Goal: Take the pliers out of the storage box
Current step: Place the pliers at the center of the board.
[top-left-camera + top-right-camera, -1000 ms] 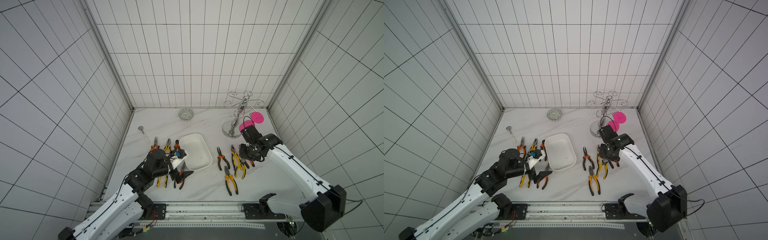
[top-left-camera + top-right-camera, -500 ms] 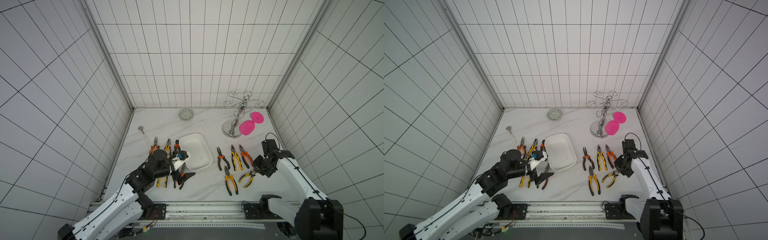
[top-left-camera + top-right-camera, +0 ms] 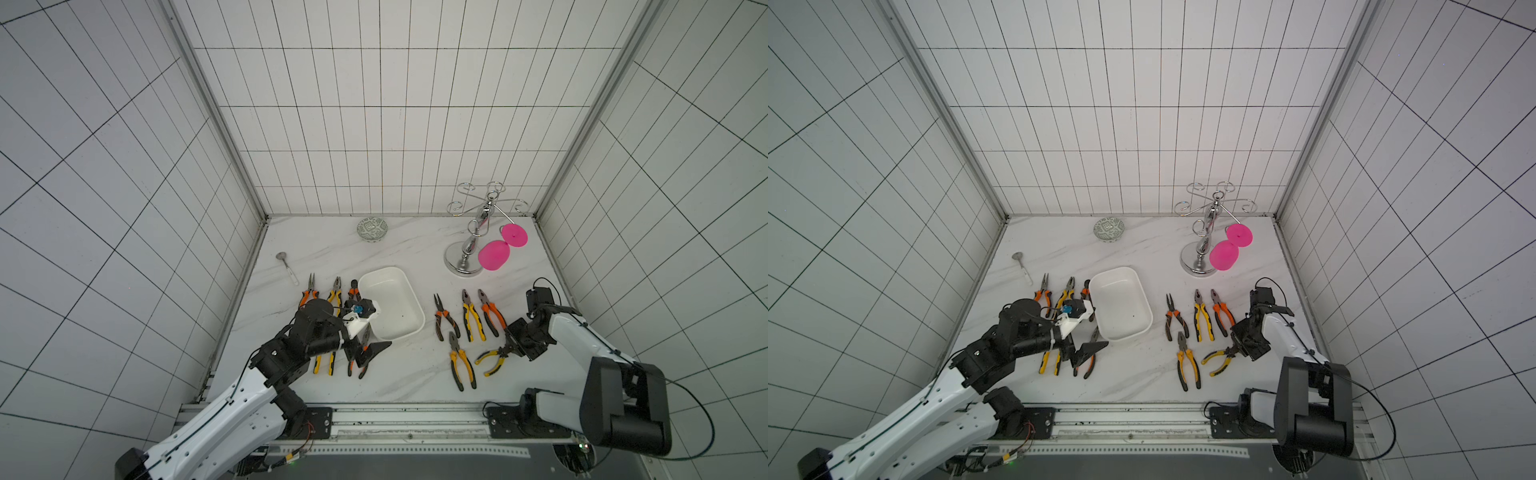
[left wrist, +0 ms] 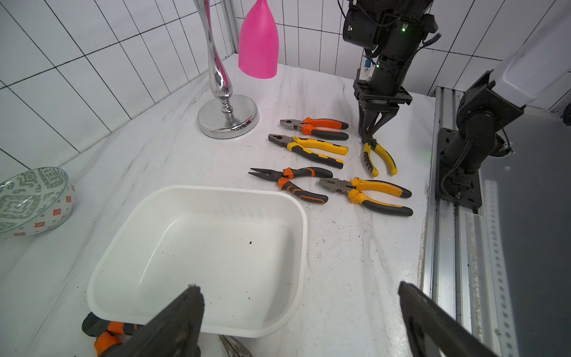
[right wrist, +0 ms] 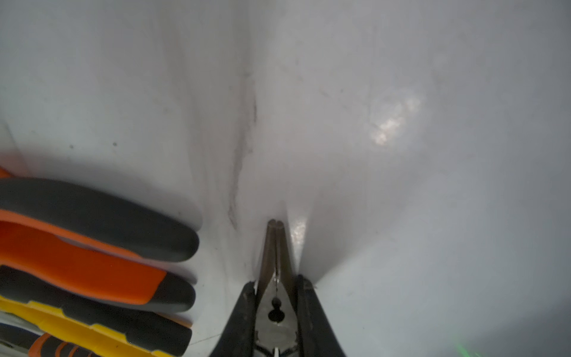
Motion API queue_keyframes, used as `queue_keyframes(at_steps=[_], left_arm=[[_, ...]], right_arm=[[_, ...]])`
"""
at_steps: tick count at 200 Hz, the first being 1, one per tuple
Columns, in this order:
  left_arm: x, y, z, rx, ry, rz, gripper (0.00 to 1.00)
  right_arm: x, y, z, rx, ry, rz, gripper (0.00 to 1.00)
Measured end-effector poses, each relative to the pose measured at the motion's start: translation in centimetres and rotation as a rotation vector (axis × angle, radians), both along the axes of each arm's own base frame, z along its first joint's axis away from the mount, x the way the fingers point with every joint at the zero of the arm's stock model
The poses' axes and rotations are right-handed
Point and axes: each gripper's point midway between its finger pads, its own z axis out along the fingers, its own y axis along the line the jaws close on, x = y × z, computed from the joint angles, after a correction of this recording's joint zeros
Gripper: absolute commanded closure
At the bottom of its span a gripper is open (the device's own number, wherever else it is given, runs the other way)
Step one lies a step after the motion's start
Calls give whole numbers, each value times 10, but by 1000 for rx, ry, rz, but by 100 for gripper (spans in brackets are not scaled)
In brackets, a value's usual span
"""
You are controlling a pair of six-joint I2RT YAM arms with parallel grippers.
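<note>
I see my left pincer (image 4: 298, 287) gaping wide at the rounded rim of the smooth white box (image 4: 216, 190). The right pincer (image 5: 276, 282) flanks the steel nose of the pliers (image 5: 272, 296) on the veined tabletop (image 3: 407, 374); whether it is clamped, I can't tell.

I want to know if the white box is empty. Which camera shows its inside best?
The left wrist view: the storage box sits close, its floor bare but for a few dark specks. In both top views it is small and far off, though also empty-looking. The right wrist view does not show it.
</note>
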Motion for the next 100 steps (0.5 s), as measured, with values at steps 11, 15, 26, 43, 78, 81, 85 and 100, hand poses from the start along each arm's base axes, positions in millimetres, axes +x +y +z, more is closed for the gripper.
queue_keyframes(at_steps=[11, 15, 26, 43, 78, 81, 85, 100], left_arm=[[3, 1, 0, -7, 6, 21, 1], [4, 1, 0, -10, 7, 30, 1], [8, 3, -2, -13, 9, 60, 1], [14, 8, -4, -16, 5, 113, 1], [39, 30, -1, -50, -31, 297, 1], [42, 34, -1, -53, -33, 318, 1], [47, 38, 0, -63, -33, 351, 1], [64, 59, 2, -91, -37, 474, 1]], right_arm=[[4, 1, 2, 1, -20, 14, 42], [5, 1, 3, 4, -29, 23, 39], [7, 0, 5, -3, -47, 36, 31], [6, -2, 13, -24, -73, 59, 22], [13, -13, 50, -106, -173, 124, 7], [15, -14, 54, -116, -192, 135, 6], [20, -16, 61, -130, -220, 143, 4], [36, -23, 87, -193, -324, 183, 1]])
